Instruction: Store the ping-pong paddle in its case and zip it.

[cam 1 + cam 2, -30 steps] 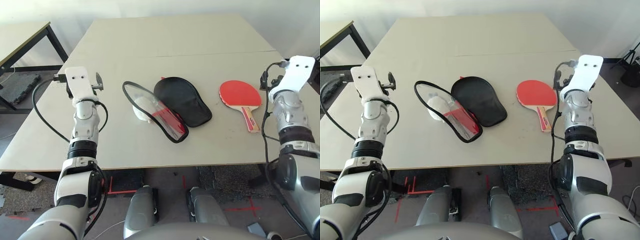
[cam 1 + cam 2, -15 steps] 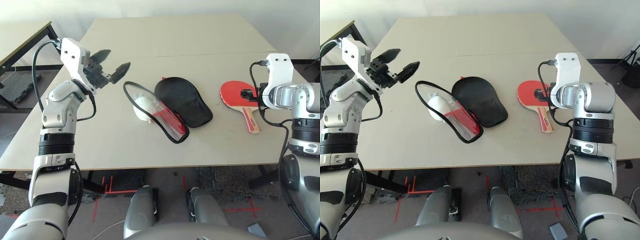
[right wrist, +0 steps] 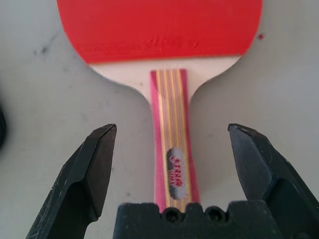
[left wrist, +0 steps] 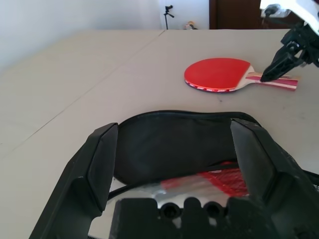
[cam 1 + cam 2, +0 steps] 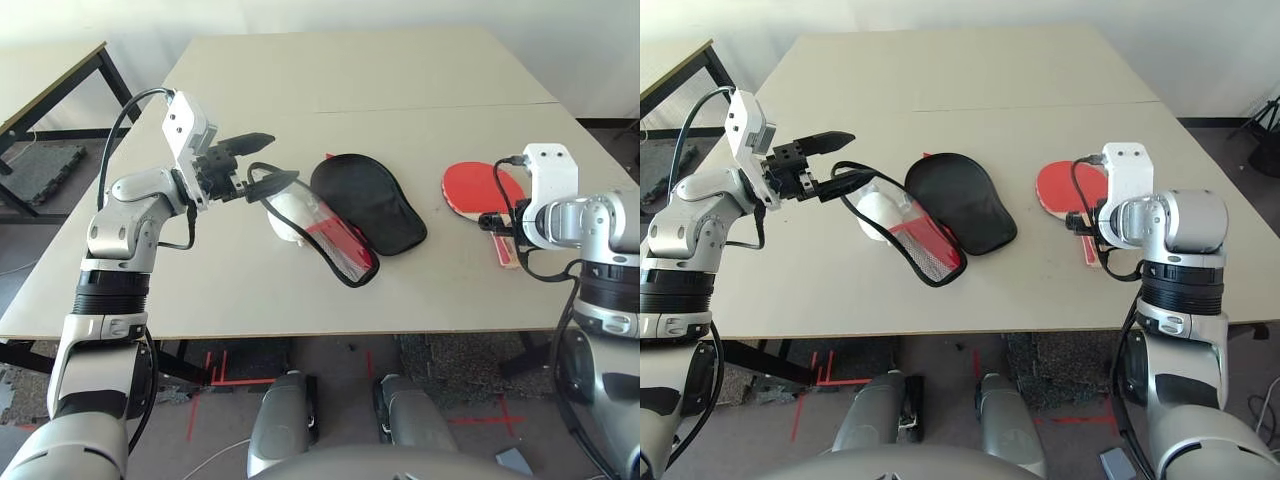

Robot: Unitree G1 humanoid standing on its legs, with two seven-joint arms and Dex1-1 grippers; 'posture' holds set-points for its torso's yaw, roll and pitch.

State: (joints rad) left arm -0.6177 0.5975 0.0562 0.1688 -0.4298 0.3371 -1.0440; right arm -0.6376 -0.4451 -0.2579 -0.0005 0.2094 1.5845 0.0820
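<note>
The ping-pong paddle lies red face up on the table's right side, handle toward me. My right gripper hangs open just over it, one finger on each side of the striped handle, not touching it. The case lies unzipped mid-table: its black half rests flat and its red mesh half is folded out to the left. My left gripper is open at the far left end of the case's zipper rim. In the left wrist view its fingers frame the black half.
A white rounded lump sits inside the open case under the mesh half. Bare tabletop stretches behind the case, with a seam across it. A second table stands off to the far left. The front edge is close below the case.
My left gripper swung up and right, from the left to the case's rim. My right gripper turned downward and lowered over the paddle's handle. The case and paddle stayed put.
</note>
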